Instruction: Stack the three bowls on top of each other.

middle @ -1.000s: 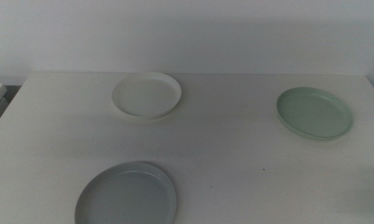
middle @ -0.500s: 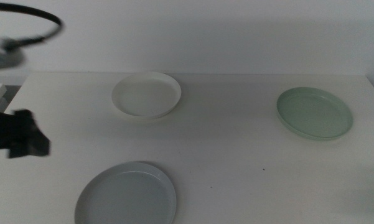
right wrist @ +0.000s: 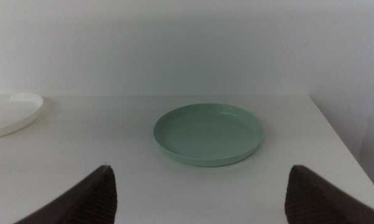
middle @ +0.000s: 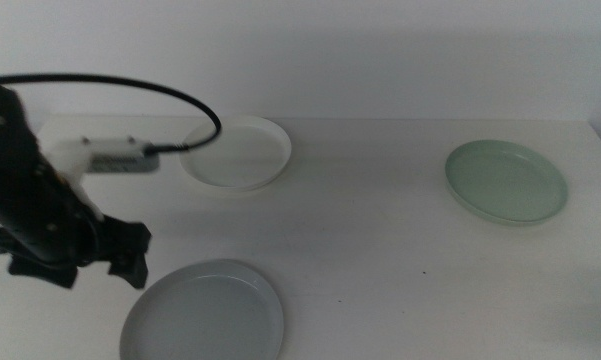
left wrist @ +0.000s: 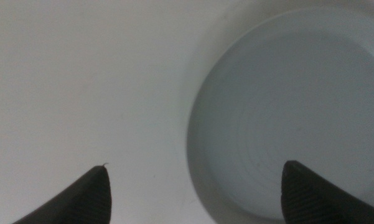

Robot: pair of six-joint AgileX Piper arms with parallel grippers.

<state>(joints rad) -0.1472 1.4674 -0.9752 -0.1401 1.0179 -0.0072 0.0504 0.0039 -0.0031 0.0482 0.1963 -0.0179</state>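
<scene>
Bowls, three, all lying apart on the white bench (middle: 380, 240), none stacked.

Item 1: grey bowl (middle: 202, 312), nearest the camera, just beside the left pincer (middle: 75, 262), which hangs over the bench at the bowl's rim. In the left wrist view the pincer's jaws stand wide apart, holding nothing, one tip over the grey bowl's inside, the other over bare bench; the bowl's edge runs between them.

Item 2: mint green bowl (right wrist: 208, 133), well apart from the left pincer, on the far right side of the bench. The right pincer (right wrist: 199, 199) faces it from a distance, jaws spread, empty, the bowl framed between the two tips.

Item 3: cream-white bowl (middle: 236, 152), farthest back, beyond the left pincer, with that arm's black cable (middle: 170, 95) arching toward its rim.
</scene>
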